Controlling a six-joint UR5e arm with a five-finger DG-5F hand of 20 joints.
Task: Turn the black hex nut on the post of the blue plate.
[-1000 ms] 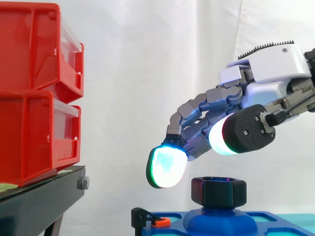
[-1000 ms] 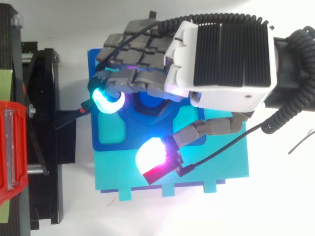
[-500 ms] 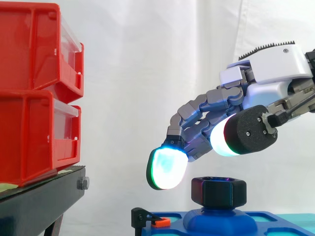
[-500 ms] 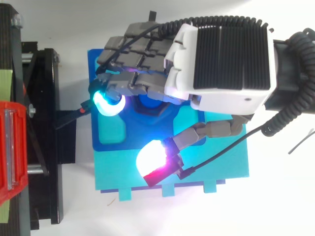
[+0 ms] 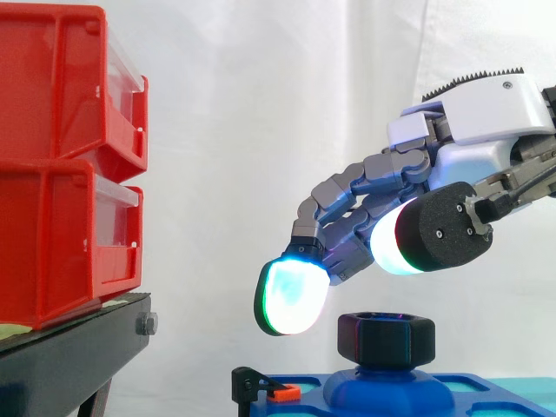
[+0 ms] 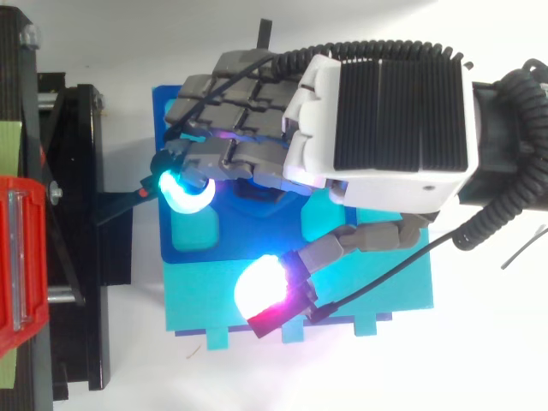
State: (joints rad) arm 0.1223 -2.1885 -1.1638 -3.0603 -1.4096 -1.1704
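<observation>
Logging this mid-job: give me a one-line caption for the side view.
Open hand poised above the black hex nut on the blue plate, not gripping it; red bins at left.

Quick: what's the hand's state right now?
Hand: open, fingers loosely bent, holding nothing, poised above the black hex nut without touching it.

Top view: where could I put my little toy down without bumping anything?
The white surface beyond the teal plate is bare, and so is the teal plate's corner beside the black stand. It is crowded around the black hex nut, where the hand hangs over the blue plate.
</observation>
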